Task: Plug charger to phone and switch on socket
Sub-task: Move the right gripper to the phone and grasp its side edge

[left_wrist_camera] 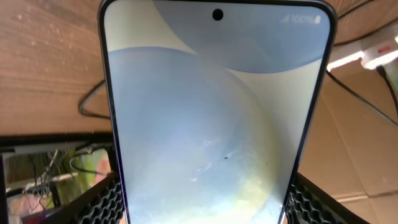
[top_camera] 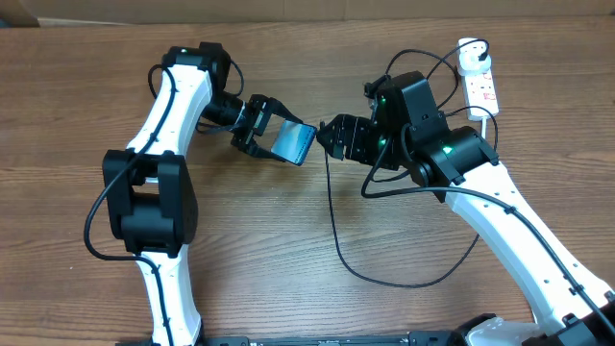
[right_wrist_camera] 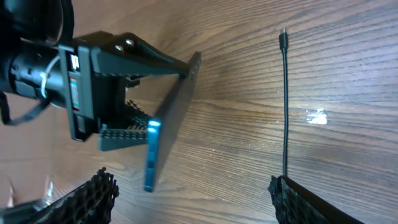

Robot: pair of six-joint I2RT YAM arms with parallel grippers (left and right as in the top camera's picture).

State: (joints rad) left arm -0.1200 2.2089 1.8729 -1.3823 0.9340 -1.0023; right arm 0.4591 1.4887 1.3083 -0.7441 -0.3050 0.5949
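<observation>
Overhead: left hand [top_camera: 272,137] grips phone [top_camera: 294,143]; right hand [top_camera: 332,135] spread wide; charger [top_camera: 332,207] trails beneath; socket [top_camera: 479,83] beyond.

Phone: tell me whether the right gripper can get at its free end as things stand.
Probably yes. The left gripper holds the phone by one end, its free end facing the right gripper with nothing between them. The charger's plug end lies beneath, roughly lined up with the phone.
</observation>
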